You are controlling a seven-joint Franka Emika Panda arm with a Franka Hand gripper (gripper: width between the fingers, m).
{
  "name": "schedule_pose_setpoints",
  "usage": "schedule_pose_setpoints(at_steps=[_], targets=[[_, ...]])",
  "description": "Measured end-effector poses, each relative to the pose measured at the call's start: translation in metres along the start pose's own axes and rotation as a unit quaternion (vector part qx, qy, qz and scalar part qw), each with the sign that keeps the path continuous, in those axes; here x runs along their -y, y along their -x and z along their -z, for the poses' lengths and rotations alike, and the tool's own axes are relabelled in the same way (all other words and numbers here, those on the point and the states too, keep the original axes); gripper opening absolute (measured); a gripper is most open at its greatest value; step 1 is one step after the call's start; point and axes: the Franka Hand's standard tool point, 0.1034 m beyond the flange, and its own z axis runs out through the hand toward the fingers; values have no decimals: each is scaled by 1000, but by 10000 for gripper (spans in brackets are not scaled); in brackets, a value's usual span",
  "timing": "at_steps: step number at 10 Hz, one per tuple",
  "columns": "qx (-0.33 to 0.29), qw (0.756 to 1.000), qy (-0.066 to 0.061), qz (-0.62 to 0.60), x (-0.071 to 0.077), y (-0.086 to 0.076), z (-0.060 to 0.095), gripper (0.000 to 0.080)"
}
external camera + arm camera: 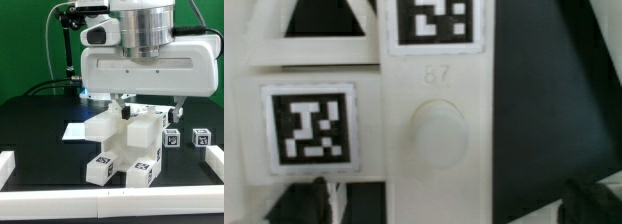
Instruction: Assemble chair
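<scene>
The chair (125, 148) is a partly joined cluster of matte white blocky parts with black-and-white tags, standing at the table's middle. My gripper (148, 106) hangs straight above it, with its fingers spread wide to either side of the cluster's top. The wrist view is filled by a white chair part (438, 130): an upright post with an oval bump, and a tag on it higher up (438, 22), beside a tagged panel (310, 122). The gripper (441, 205) is open with the post between its dark fingertips (303, 202), which do not touch it.
Two small loose tagged blocks (172, 138) (203, 138) lie at the exterior view's right. The marker board (78, 130) lies flat behind and left of the chair. White border rails (8, 165) (214, 160) edge the black table on both sides.
</scene>
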Motion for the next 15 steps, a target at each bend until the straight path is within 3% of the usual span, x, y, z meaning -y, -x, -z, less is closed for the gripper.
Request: schedule_pose_setpoints(at_steps=[8, 10, 11, 15], targets=[[3, 1000, 0, 0, 0, 1, 2, 649], [29, 1000, -5, 2, 6, 7, 36, 649], [33, 999, -7, -4, 10, 8, 45, 649], [36, 999, -5, -11, 13, 8, 46, 649]])
